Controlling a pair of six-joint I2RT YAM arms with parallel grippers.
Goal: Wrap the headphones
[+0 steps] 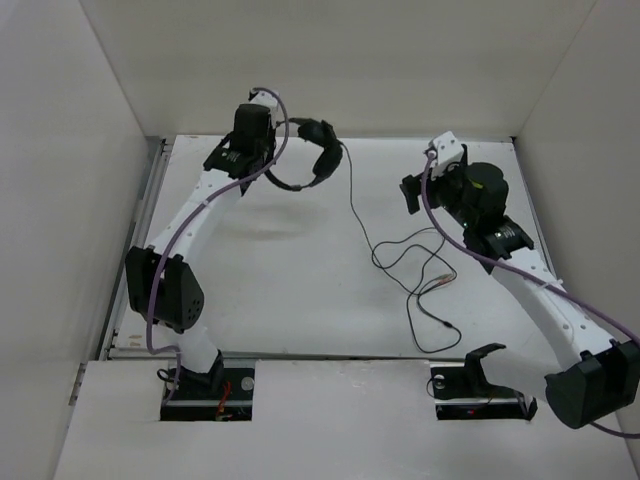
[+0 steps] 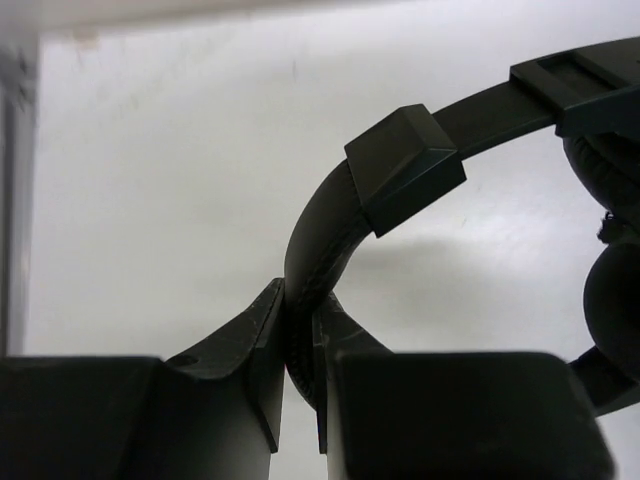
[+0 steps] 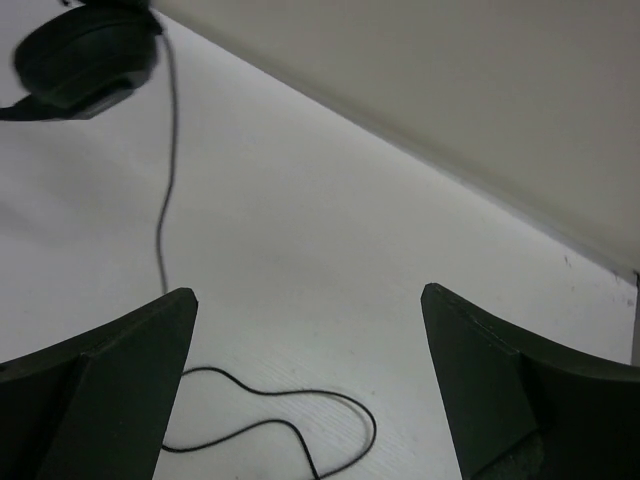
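Note:
The black headphones (image 1: 312,155) hang lifted above the table at the back. My left gripper (image 1: 262,160) is shut on their thin headband (image 2: 320,225), which rises between the jaws in the left wrist view; an earcup (image 2: 612,290) shows at the right edge. The thin black cable (image 1: 352,205) drops from the headphones and lies in loops (image 1: 410,255) on the table, with the plugs (image 1: 440,282) near the middle right. My right gripper (image 1: 412,192) is open and empty above the table, over a cable loop (image 3: 290,410). An earcup (image 3: 85,55) shows far off in its view.
White walls (image 1: 350,60) enclose the white table (image 1: 290,290) on three sides. A metal rail (image 1: 140,220) runs along the left edge. Purple arm cables (image 1: 285,120) loop beside the headphones. A black stand (image 1: 480,375) sits at the right arm's base.

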